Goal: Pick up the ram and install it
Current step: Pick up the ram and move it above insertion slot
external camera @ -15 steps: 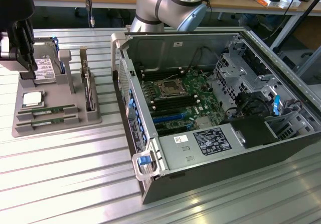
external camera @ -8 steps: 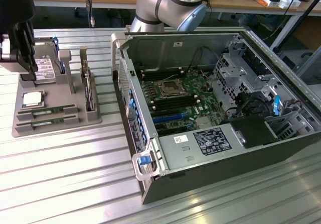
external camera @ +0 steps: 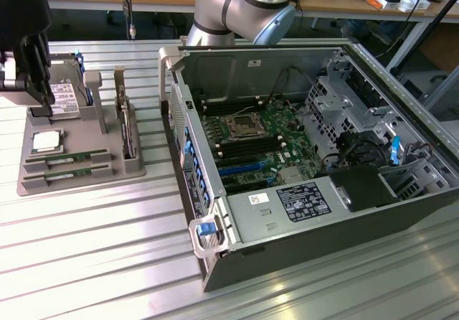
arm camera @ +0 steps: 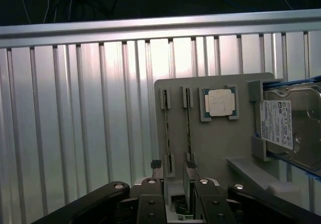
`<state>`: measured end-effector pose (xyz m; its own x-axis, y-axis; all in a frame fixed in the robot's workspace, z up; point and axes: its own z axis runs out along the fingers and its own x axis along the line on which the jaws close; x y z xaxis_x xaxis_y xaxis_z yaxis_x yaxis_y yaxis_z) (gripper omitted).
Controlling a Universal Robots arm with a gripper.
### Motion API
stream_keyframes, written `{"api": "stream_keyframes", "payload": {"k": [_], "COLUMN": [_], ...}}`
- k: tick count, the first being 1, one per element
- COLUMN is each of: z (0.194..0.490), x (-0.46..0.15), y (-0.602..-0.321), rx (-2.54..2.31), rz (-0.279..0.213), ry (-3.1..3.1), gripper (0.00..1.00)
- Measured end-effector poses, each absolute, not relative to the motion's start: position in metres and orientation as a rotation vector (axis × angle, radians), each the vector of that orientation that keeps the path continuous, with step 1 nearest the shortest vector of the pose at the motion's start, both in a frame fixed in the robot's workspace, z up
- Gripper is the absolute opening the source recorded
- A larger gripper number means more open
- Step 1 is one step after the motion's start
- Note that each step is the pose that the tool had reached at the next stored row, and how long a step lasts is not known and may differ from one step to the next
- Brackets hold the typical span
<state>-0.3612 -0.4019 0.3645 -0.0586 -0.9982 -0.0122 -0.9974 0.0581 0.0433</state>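
We take the grey tray (external camera: pixel 86 179) as our landmark. It rests on the slatted metal table (external camera: pixel 93 255). In two long slots along the tray's side nearest the exterior camera sit a ram stick (external camera: pixel 68 158) and, just beside it and parallel, a second ram stick (external camera: pixel 67 171). Both are narrow green boards standing on edge in their slots.

Just behind them on the tray lies a square silver processor (external camera: pixel 44 142). A hard drive (external camera: pixel 61 97) stands at the tray's far end. A larger green card with a metal bracket (external camera: pixel 128 130) stands upright in the tray's end toward the exterior view's right.

Off the tray, on the exterior view's right and apart from it, the open computer case (external camera: pixel 323 252) lies on its side, with its motherboard (external camera: pixel 251 137) facing up. The robot arm (external camera: pixel 244 8) reaches over from behind that case.

The jaws hang above the tray, spread apart and holding nothing. In the wrist view we see their tips over the tray's end where both sticks finish. The stick ends show at or between the tips, but nothing touches.
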Motion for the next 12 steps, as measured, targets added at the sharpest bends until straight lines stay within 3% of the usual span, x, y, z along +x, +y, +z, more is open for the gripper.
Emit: {"api": "stream_keyframes", "payload": {"k": [12], "z": [0.3596], "x": [-0.3612], "y": [-0.4019], "rx": [2.141], "rz": [-0.062], "ry": [-2.27], "gripper": [0.3]}}
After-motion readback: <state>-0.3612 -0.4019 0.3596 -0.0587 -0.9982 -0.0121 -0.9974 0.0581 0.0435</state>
